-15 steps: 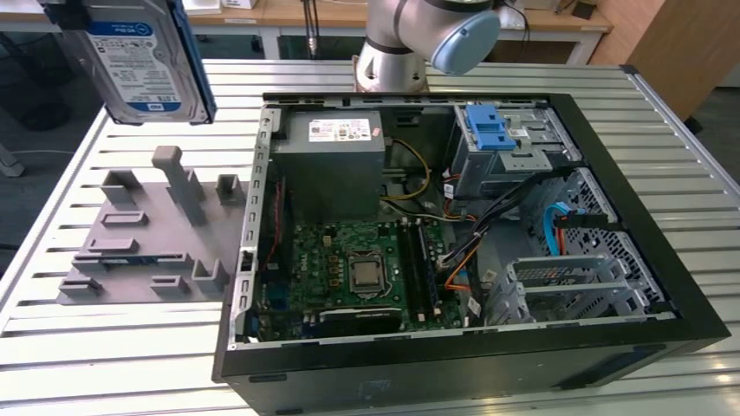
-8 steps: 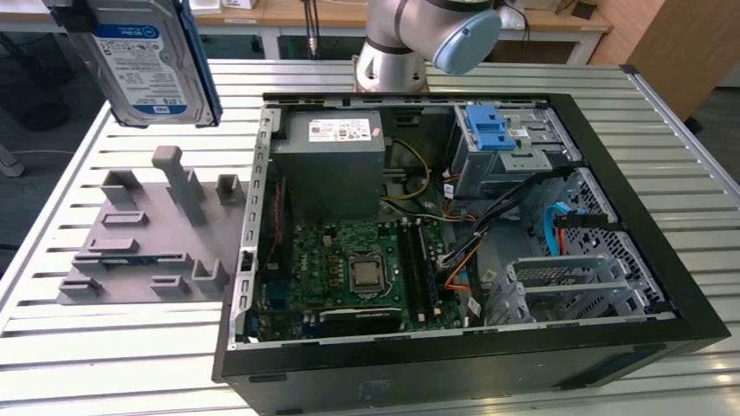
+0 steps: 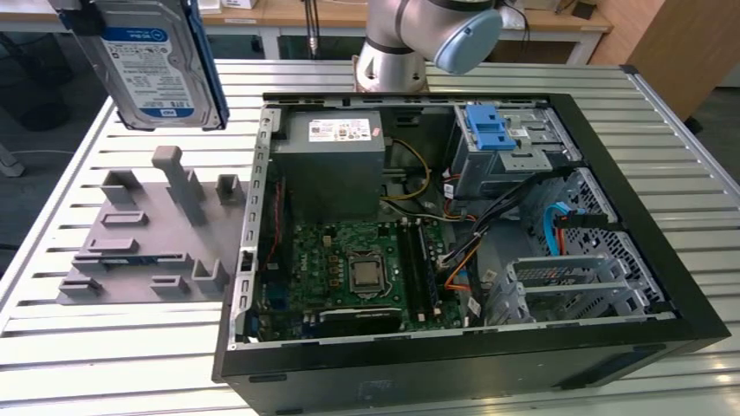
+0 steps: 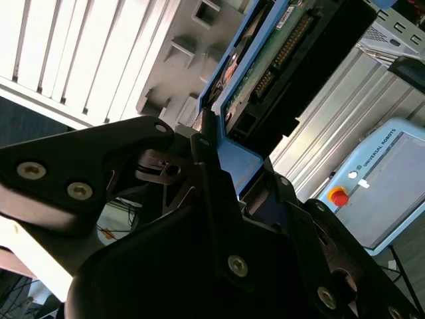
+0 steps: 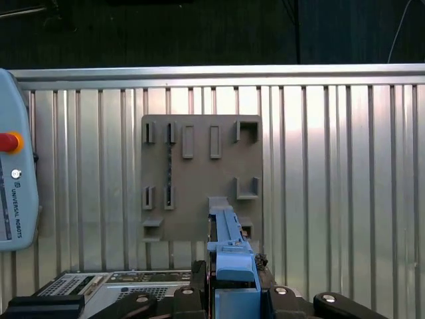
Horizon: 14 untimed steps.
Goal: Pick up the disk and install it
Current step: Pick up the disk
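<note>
The disk point(image 3: 156, 65), silver with a blue-and-white label and blue side rails, hangs upright in the air at the exterior view's far left. It is above the grey holder plate point(image 3: 151, 234) and clear of it. My gripper point(image 5: 234, 296) is shut on one end of the disk point(image 5: 229, 242), whose blue rail runs out from between the black fingers in the first wrist view. In the second wrist view the disk point(image 4: 265, 73) shows its green circuit board and connector. The open computer case point(image 3: 463, 217) lies on the exterior view's right, with a drive cage and blue latch point(image 3: 491, 130) at its far corner.
The slatted metal table point(image 3: 139, 364) carries the holder plate point(image 5: 199, 173) and the case. A teach pendant point(image 5: 13, 179) lies at the table's edge beside the case. The arm's base point(image 3: 393, 52) stands behind the case. Cables, a motherboard and a power supply fill the case.
</note>
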{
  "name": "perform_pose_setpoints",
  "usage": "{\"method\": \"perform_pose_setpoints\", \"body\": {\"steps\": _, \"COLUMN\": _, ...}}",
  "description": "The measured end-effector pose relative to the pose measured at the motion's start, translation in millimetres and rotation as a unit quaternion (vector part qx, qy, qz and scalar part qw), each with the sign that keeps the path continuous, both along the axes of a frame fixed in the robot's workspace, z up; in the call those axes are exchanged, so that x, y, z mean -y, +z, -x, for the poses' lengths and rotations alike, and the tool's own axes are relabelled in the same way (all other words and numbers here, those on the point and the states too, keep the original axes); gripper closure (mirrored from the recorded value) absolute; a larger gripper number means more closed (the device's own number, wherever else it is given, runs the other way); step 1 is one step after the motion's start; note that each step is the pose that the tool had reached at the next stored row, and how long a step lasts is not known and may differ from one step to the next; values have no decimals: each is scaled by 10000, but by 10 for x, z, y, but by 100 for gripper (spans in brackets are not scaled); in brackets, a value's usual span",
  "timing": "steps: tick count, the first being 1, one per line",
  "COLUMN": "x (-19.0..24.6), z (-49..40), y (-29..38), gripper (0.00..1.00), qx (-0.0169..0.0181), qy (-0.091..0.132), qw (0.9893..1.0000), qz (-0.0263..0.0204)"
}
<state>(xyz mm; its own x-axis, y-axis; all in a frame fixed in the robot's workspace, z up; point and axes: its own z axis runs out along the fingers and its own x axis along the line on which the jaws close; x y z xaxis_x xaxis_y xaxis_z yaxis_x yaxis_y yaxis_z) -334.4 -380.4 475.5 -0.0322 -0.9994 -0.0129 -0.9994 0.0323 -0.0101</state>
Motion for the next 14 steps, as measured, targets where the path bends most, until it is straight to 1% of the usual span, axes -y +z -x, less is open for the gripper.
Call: {"method": "perform_pose_setpoints", "body": {"steps": 14, "x": 70, "z": -143, "y": 0, "gripper": 64, "qx": -2, "qy": -14, "qw": 10000, "qz": 0}}
